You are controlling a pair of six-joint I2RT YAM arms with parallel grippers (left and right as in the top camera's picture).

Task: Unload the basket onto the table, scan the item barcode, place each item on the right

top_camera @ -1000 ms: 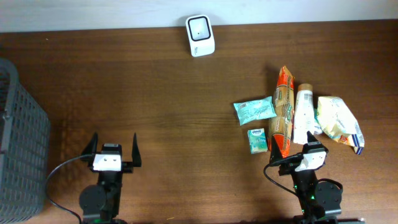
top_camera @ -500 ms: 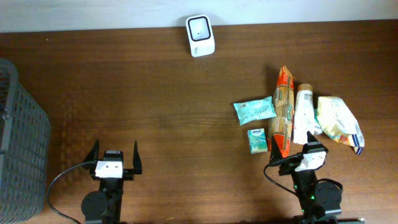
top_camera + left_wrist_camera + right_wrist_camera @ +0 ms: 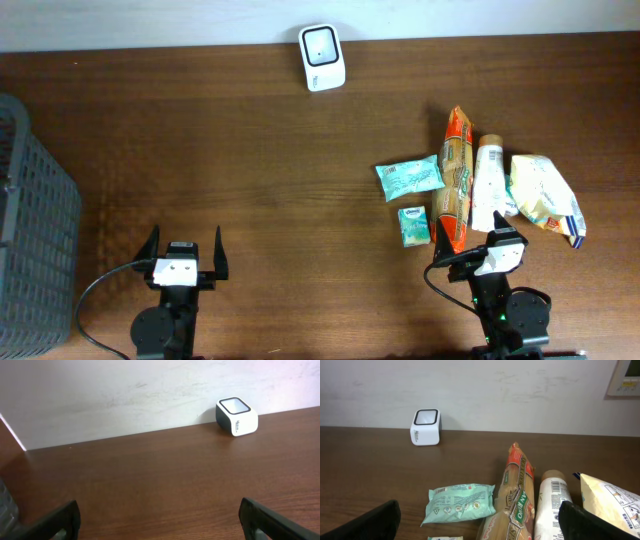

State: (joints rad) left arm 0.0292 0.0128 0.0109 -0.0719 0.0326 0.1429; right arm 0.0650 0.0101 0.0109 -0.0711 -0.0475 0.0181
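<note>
The white scanner (image 3: 322,57) with a black top window stands at the table's far edge; it also shows as the scanner (image 3: 237,416) and the scanner (image 3: 425,427). The items lie at the right: a teal wipes pack (image 3: 410,177), a small teal tissue pack (image 3: 414,225), an orange pasta bag (image 3: 455,180), a white tube (image 3: 488,183) and a pale yellow bag (image 3: 545,198). My right gripper (image 3: 485,242) is open just in front of them, with the pasta bag (image 3: 512,505) and tube (image 3: 552,510) ahead between its fingers. My left gripper (image 3: 184,242) is open over bare wood at the front left.
A grey mesh basket (image 3: 35,230) stands at the left edge. A white wall runs behind the table's far edge. Bare brown tabletop (image 3: 250,160) spreads between the scanner, the basket and the items.
My left gripper drew back slightly toward the front edge, then held still. The right arm and the items have not moved.
</note>
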